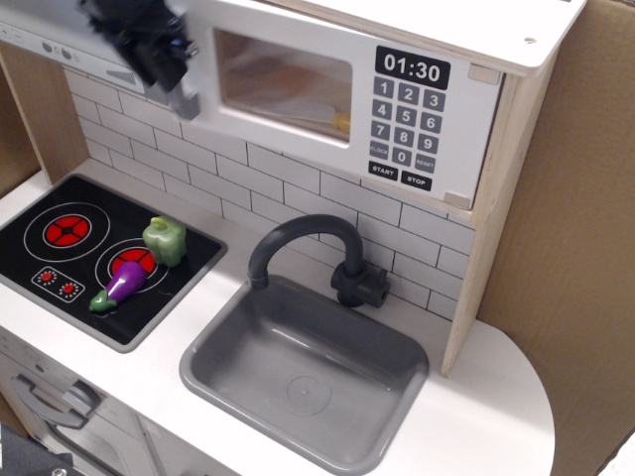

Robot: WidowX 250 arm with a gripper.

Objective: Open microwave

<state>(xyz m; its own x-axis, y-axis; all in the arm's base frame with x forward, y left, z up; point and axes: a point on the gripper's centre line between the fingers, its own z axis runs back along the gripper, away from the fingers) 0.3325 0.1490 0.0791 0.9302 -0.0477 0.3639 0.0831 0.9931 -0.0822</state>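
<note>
The microwave (466,149) of pale wood sits at the top of the toy kitchen. Its white door (283,124) with a clear window (283,74) stands slightly ajar, the left edge swung out toward me. The dark keypad (402,129) and the black clock display (412,67) reading 01:30 are on the right. My black gripper (159,50), motion-blurred, is at the door's left edge, closed around the top of the grey bar handle (186,99). Something yellow (342,121) lies inside.
A black hob (60,268) with red rings lies lower left, carrying a green pepper (165,240) and a purple eggplant (124,285). A grey sink (303,372) with a dark faucet (317,248) sits below the microwave. Cardboard (575,248) stands at right.
</note>
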